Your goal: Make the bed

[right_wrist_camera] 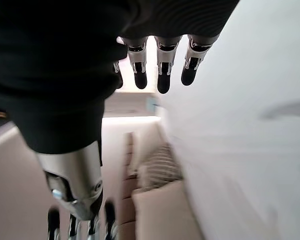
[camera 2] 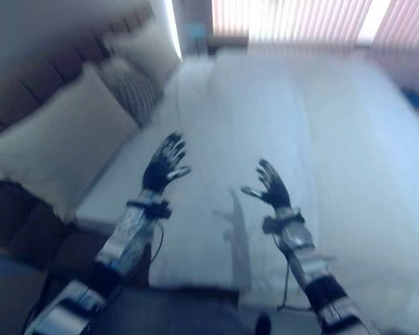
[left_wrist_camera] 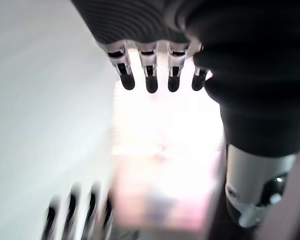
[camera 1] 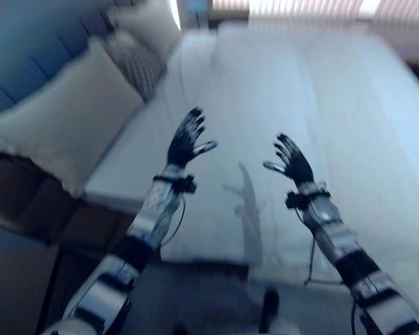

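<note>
1. From the head views I've got the bed (camera 1: 300,105) stretching away in front of me, its white duvet (camera 2: 265,139) spread flat across most of the mattress.
2. My left hand (camera 1: 186,139) is up over the bed's near left part, fingers spread apart and straight, holding nothing.
3. My right hand (camera 1: 292,160) is up beside it, well apart from the left, fingers apart too, thumb out to the side, nothing in it.
4. Neither hand is touching the duvet; both hang above it.
5. Along the left side I see a large pale pillow (camera 1: 63,118) leaning at the headboard (camera 2: 28,91), a patterned cushion (camera 1: 136,63) just beyond it, and another pale pillow (camera 2: 143,45) further on.
6. The right wrist view gives me the pillows from the other side: the patterned cushion (right_wrist_camera: 160,167) past my straight fingers (right_wrist_camera: 162,75).
7. The left wrist view gives me straight fingers (left_wrist_camera: 151,75) against a bright window (left_wrist_camera: 165,135), which the head views show as vertical blinds (camera 2: 300,21).
</note>
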Robot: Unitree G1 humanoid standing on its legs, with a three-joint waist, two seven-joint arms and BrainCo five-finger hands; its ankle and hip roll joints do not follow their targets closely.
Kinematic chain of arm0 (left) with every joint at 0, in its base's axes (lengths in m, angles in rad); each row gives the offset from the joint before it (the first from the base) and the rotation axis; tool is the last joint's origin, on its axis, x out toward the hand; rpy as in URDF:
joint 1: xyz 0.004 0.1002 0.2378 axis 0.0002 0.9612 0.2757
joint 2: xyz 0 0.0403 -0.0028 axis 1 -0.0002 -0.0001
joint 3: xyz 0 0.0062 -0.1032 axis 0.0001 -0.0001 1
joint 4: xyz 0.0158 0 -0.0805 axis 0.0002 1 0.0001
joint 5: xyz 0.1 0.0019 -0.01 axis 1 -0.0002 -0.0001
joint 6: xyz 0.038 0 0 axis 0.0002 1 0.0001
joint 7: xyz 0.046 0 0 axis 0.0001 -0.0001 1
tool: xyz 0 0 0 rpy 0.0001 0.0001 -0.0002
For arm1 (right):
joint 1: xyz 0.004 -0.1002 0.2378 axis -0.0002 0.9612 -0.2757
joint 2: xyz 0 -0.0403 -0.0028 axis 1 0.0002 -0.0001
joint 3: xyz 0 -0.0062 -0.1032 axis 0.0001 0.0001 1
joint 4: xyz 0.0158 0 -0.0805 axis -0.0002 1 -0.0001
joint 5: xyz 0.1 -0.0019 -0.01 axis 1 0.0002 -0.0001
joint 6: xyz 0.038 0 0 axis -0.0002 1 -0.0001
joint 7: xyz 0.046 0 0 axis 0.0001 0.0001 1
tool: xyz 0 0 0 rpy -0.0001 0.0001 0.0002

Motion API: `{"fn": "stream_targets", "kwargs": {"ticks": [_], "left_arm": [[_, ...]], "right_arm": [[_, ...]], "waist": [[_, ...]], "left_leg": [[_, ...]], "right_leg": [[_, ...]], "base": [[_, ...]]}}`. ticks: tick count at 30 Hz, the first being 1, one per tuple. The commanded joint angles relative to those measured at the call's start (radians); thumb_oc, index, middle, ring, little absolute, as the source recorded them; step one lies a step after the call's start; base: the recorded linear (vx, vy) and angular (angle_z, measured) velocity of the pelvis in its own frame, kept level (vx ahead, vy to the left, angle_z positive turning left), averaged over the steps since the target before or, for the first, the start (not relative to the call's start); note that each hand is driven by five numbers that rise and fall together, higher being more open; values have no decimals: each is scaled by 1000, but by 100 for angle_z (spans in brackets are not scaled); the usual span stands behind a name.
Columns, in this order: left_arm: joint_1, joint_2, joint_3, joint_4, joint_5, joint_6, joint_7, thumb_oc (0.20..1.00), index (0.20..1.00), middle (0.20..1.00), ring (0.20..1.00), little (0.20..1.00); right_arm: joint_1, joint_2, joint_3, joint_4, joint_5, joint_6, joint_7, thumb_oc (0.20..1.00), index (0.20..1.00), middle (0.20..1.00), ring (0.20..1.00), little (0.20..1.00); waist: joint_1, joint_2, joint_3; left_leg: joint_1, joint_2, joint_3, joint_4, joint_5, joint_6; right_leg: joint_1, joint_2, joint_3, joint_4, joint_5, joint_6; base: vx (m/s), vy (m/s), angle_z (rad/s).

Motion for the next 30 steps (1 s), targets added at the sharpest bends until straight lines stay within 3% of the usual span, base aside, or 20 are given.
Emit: {"fn": "stream_targets", "kwargs": {"ticks": [1, 5, 10, 14, 15, 18, 19, 21, 22, 27, 30], "left_arm": [[-106, -4, -6, -14, 9, -37, 39, 1000, 1000, 1000, 1000, 1000], [-235, -19, -51, 14, -5, -45, 60, 1000, 1000, 1000, 1000, 1000], [-362, -13, -57, 18, 14, -62, 113, 1000, 1000, 1000, 1000, 1000], [-471, 6, -59, 82, 160, -65, 244, 1000, 1000, 1000, 1000, 1000], [-512, 32, -48, 101, 255, -63, 343, 1000, 1000, 1000, 1000, 1000], [-556, 63, -54, 124, 356, -51, 429, 1000, 1000, 1000, 1000, 1000], [-582, 97, -74, 177, 357, -37, 442, 1000, 1000, 1000, 1000, 1000], [-594, 115, -70, 197, 346, -40, 442, 1000, 1000, 1000, 1000, 1000], [-588, 146, -52, 233, 292, -49, 441, 1000, 1000, 1000, 1000, 1000], [-556, 229, -7, 287, 271, -53, 463, 1000, 1000, 1000, 1000, 1000], [-549, 300, 8, 383, 284, -39, 500, 1000, 1000, 1000, 1000, 1000]], "right_arm": [[-121, -33, 13, -68, 68, -57, -14, 1000, 1000, 1000, 1000, 1000], [-272, -33, 46, -33, 89, -81, -39, 1000, 1000, 1000, 1000, 1000], [-423, -50, 59, -24, 67, -104, -75, 1000, 1000, 1000, 1000, 1000], [-554, -50, 68, 38, -17, -118, -160, 1000, 1000, 1000, 1000, 1000], [-604, -74, 95, 74, -123, -101, -208, 1000, 1000, 1000, 1000, 1000], [-656, -93, 117, 125, -212, -86, -267, 1000, 1000, 1000, 1000, 1000], [-692, -105, 138, 188, -211, -76, -272, 1000, 1000, 1000, 1000, 1000], [-704, -115, 143, 222, -204, -70, -267, 1000, 1000, 1000, 1000, 1000], [-717, -127, 155, 255, -193, -64, -262, 1000, 1000, 1000, 1000, 1000], [-700, -172, 146, 277, -208, -67, -268, 1000, 1000, 1000, 1000, 1000], [-702, -213, 135, 395, -216, -63, -304, 1000, 1000, 1000, 1000, 1000]], "waist": [[-7, 14, 71], [-15, 25, 116], [-7, 35, 121], [7, 37, 123], [17, 33, 127], [18, 30, 141], [20, 27, 154], [21, 24, 164], [23, 21, 180], [26, 10, 180], [25, 7, 180]], "left_leg": [[-155, 44, -44, 147, 10, 9], [-402, 74, -75, 328, -37, 23], [-653, 90, -112, 512, -83, 33], [-807, 114, -159, 671, -135, 46], [-854, 122, -179, 750, -164, 56], [-919, 129, -205, 863, -202, 67], [-957, 136, -226, 956, -234, 78], [-974, 141, -231, 1004, -254, 84], [-1003, 153, -246, 1093, -293, 95], [-1060, 170, -248, 1230, -358, 102], [-1092, 175, -248, 1289, -387, 100]], "right_leg": [[-106, -27, 34, 238, -147, 93], [-337, -25, 63, 410, -201, 77], [-568, -34, 89, 596, -252, 58], [-722, -60, 126, 765, -313, 24], [-780, -68, 146, 853, -343, 9], [-847, -75, 172, 962, -383, -5], [-897, -82, 191, 1062, -418, -10], [-920, -87, 200, 1111, -436, -13], [-956, -90, 217, 1209, -473, -16], [-1023, -100, 237, 1346, -540, -20], [-1056, -103, 248, 1411, -573, -19]], "base": [[-252, -53, -17], [-139, -49, -8], [-81, -68, 8], [10, -39, 6], [33, -56, 2], [53, -32, -1], [51, -9, 1], [67, -8, 2], [81, -4, -1], [119, -13, -7], [89, -13, -3]]}}
